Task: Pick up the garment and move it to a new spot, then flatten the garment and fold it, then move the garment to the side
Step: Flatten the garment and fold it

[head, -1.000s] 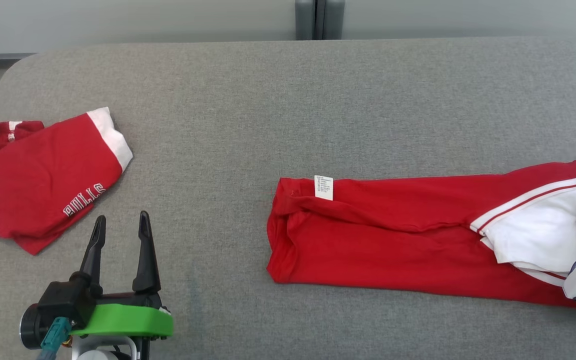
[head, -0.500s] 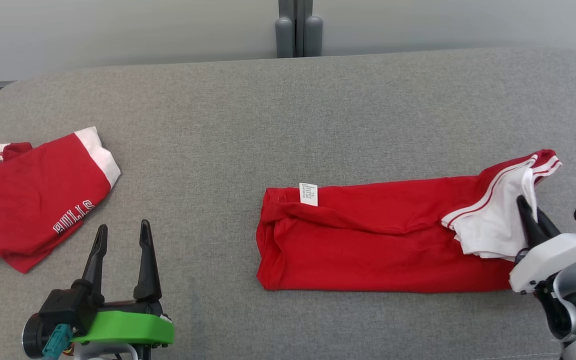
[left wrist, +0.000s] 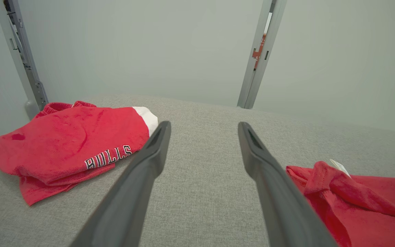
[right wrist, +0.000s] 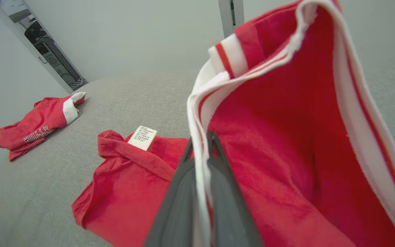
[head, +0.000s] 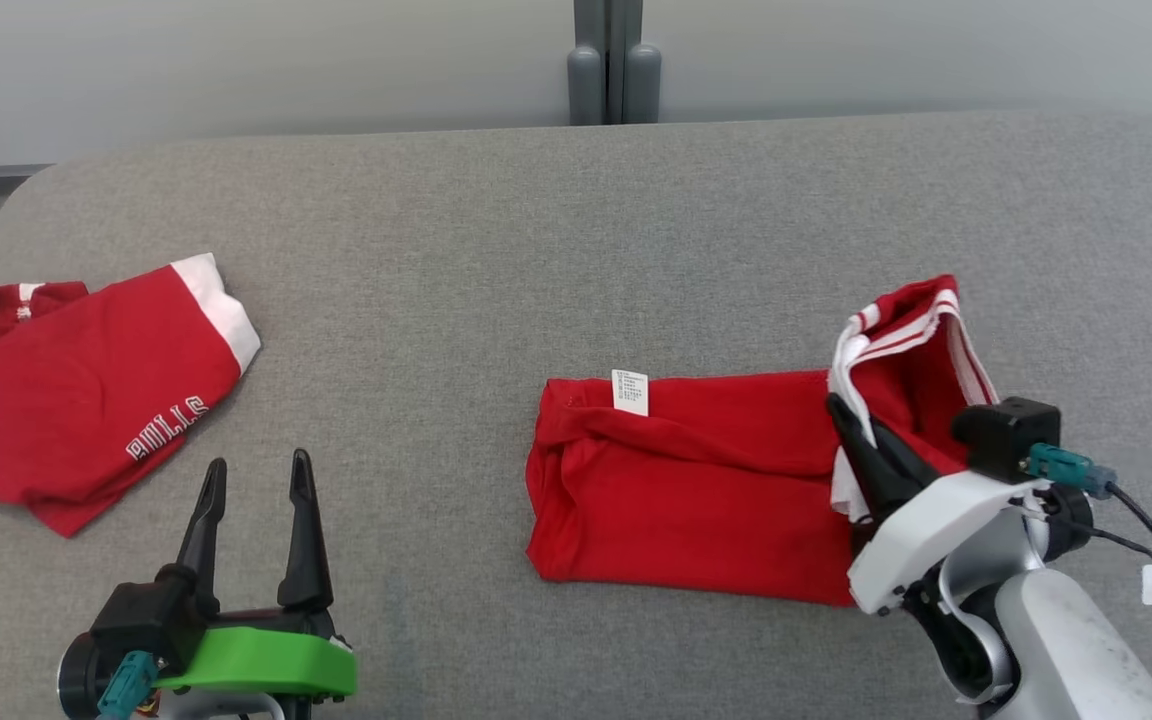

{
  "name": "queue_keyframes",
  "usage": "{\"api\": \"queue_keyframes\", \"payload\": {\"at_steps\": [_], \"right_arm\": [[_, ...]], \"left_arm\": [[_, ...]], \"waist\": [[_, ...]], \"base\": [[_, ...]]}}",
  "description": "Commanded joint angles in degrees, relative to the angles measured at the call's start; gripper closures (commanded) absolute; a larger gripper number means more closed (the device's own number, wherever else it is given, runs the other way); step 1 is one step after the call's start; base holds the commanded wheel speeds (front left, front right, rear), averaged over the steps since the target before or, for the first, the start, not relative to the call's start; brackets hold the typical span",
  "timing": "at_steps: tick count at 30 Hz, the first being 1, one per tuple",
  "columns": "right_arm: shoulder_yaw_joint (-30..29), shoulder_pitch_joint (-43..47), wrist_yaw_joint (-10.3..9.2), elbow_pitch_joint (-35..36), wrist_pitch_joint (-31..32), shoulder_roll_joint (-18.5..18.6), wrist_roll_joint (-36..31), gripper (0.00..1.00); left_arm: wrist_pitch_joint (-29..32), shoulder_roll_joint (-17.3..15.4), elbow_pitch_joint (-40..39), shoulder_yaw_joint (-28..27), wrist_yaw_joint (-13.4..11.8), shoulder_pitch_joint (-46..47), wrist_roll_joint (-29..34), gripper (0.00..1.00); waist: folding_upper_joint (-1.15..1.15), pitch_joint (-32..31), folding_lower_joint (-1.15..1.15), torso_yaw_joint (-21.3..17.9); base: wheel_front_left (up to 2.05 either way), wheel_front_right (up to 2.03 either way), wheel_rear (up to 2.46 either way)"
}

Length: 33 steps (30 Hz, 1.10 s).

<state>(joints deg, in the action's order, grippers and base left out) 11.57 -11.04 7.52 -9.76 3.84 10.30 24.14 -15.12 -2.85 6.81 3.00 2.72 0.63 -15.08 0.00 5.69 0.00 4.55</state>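
Red garment is pinched tight by its striped edge in the right gripper, lifted for folding; left gripper sits open, empty.

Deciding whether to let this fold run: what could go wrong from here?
The right gripper pinches only the thin white striped edge, which could slip free. The left gripper stands open off the red garment, so nothing pins it and it may drag. The end by the care label is bunched; folding could trap that wrinkle.
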Motion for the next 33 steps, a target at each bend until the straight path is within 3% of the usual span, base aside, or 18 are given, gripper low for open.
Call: {"api": "queue_keyframes", "payload": {"at_steps": [1,11,21,22,23,24,33], "right_arm": [[0.75,-0.81,-0.07,0.23,0.22,-0.51,-0.35,1.00],[7.10,-5.53,-0.06,-4.56,-0.08,-5.37,-1.04,1.00],[11.82,-9.28,-0.05,-10.65,-2.18,-7.21,1.18,1.00],[12.11,-9.54,-0.05,-11.07,-2.57,-7.24,1.28,0.66],[12.53,-9.78,-0.05,-11.67,-2.97,-7.31,1.57,0.05],[12.84,-9.93,-0.05,-12.02,-3.58,-7.34,1.97,0.00],[10.90,-11.20,-0.06,-10.45,-10.34,-5.78,0.49,0.00]], "left_arm": [[-0.03,-0.10,0.13,0.17,0.12,-0.50,-0.65,0.00],[-0.03,-0.10,0.76,1.61,-0.24,0.25,-1.24,0.00],[-0.03,-0.10,1.53,2.07,-0.01,0.71,-1.25,0.00],[-0.03,-0.10,1.61,2.09,0.02,0.74,-1.28,0.00],[-0.03,-0.10,1.68,2.18,0.02,0.75,-1.33,0.00],[-0.03,-0.10,1.77,2.30,0.01,0.78,-1.36,0.00],[-0.03,-0.10,2.05,2.24,-0.19,-0.08,-1.28,0.00]], "waist": [[0.00,-0.02,0.00,0.63],[0.00,0.44,0.00,3.53],[0.00,0.49,0.00,5.10],[0.00,0.46,0.00,5.15],[0.00,0.41,0.00,5.18],[0.00,0.36,0.00,5.20],[0.00,-1.09,0.00,3.38]], "base": [[0.00,0.00,0.00],[0.00,0.00,0.00],[0.00,0.00,0.00],[0.00,0.00,0.00],[0.00,0.00,0.00],[0.00,0.00,0.00],[0.00,0.00,0.00]]}}
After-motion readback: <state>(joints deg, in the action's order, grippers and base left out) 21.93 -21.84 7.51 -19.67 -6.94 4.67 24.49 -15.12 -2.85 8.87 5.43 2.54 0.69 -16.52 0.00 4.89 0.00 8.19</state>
